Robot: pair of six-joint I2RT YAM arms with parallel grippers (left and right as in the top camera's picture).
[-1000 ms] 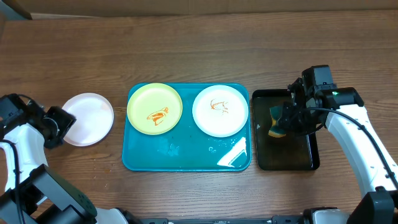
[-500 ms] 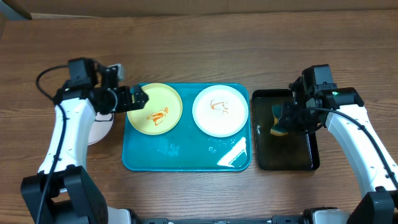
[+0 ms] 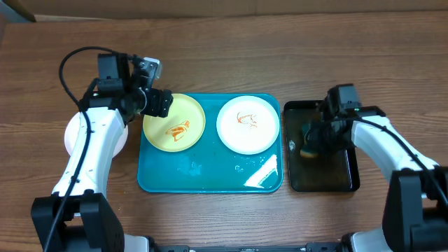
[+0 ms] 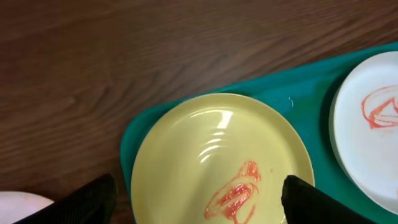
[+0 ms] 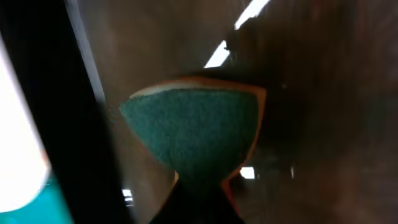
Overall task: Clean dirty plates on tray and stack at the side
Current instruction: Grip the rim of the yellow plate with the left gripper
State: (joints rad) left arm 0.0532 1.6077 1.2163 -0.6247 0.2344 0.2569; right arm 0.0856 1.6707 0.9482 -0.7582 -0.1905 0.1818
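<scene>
A brown wood-grain tabletop [image 3: 224, 49] carries everything. Near its middle a large glossy teal-blue rectangular tray [image 3: 210, 175] with a raised rim is set, and just beside it, on its right edge, a smaller, narrower black tray [image 3: 329, 178].

Two small round plates are held side by side in the far half of the teal tray: a pale yellow-green plate [image 3: 173, 122] on the left and a white plate [image 3: 248, 124] on the right. Each is marked with an orange-red sauce smear. The near half of the tray is wet and shiny. A second white plate [image 3: 122, 140] lies on the bare tabletop left of the tray, partly covered by the left arm.

Inside the black tray a green sponge with an orange edge [image 5: 193, 134] is found, pinched between the fingers of the right tool [image 5: 196, 186].

The left tool [image 4: 202, 205] is held over the far-left rim of the yellow-green plate, its fingers [image 4: 93, 199] spread wide and nothing gripped.
</scene>
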